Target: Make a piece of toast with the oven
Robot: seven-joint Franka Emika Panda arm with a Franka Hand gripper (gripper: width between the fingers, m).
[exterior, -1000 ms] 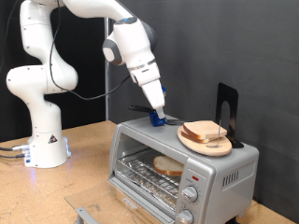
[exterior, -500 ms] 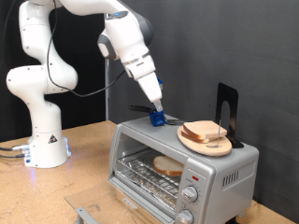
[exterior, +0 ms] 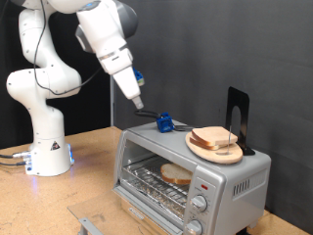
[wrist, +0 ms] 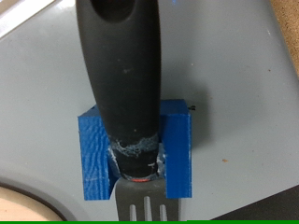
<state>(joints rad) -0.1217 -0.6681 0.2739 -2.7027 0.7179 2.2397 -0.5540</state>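
- Now raised off the blue block (exterior: 165, 122) and swung up toward the exterior view's left: tool (exterior: 138, 101), which was down at that block a second ago.
- Left behind on the roof of the oven (exterior: 230, 174): block and black-handled spatula (wrist: 120, 65), unmoved, nothing between the fingers.
- Cannot tell whether the tool is spread or pressed together; too small in the exterior view, fingers absent from the wrist view.
- Judged to mean the spatula work is finished.
- Resting on the round wooden plate (exterior: 196, 147) on the oven's roof, right of the block: two stacked slices of bread (exterior: 215, 138).
- Lying on the wire rack inside: a third, browner slice (exterior: 176, 174).
- No brand or lettering legible; knob markings too small to read.
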